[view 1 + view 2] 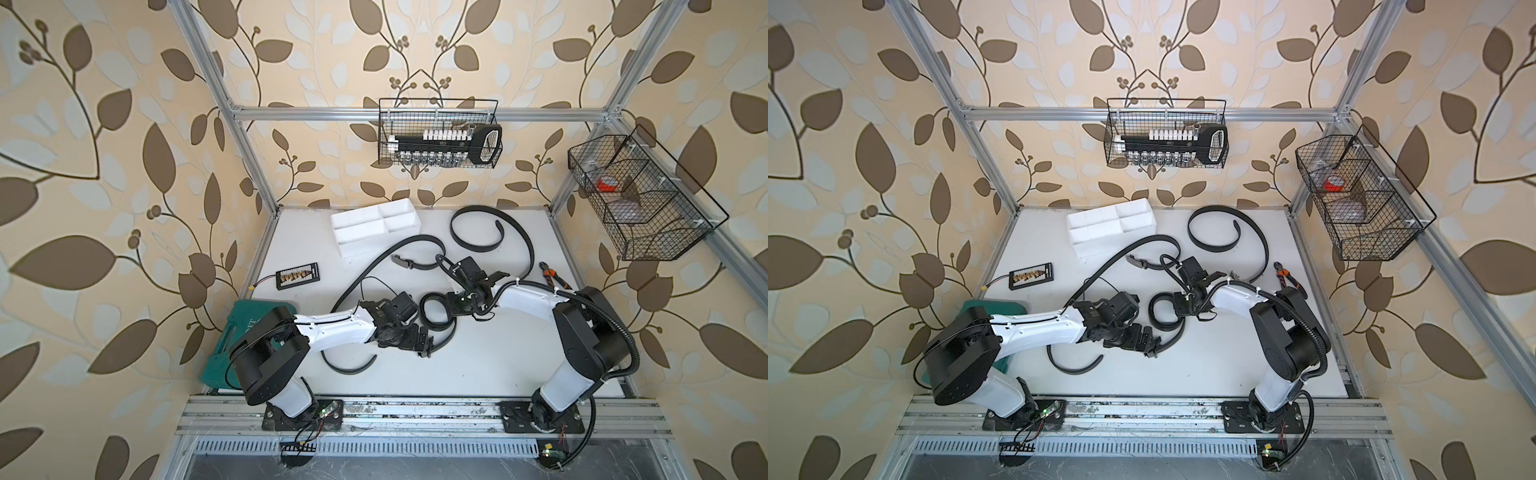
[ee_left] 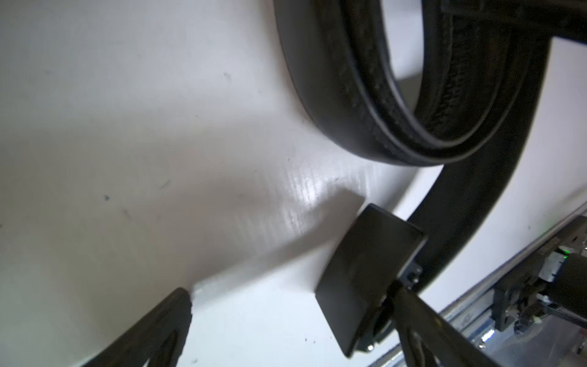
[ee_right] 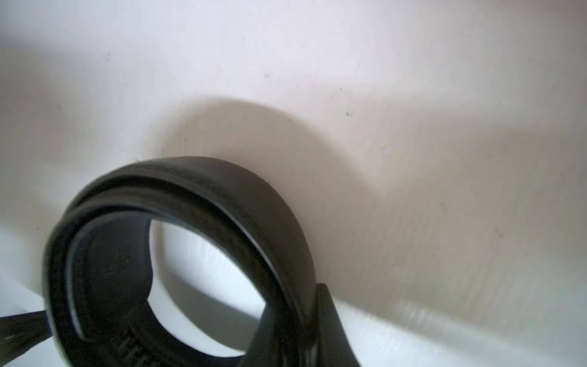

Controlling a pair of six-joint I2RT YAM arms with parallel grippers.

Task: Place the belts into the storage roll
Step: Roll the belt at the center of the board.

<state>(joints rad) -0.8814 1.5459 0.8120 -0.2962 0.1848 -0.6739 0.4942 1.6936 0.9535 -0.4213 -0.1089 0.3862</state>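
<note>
Right pincer (image 3: 295, 309) clamps the rolled belt (image 1: 434, 312) in the middle of the table (image 1: 478, 365).
Left pincer (image 2: 290, 292) is spread wide at the belt's 6 o'clock, with the buckle (image 2: 365, 276) between its fingers (image 2: 158, 327). The white tray (image 1: 365, 246) sits at the table's 11 o'clock.

Green tool case (image 1: 214, 357) far left, black connector board (image 1: 297, 275) just beyond it. Orange-handled pliers (image 1: 550, 274) far right. Back wire basket (image 1: 386, 124) holds sockets (image 1: 444, 135), side wire basket (image 1: 665, 232) red tape (image 1: 606, 185).
</note>
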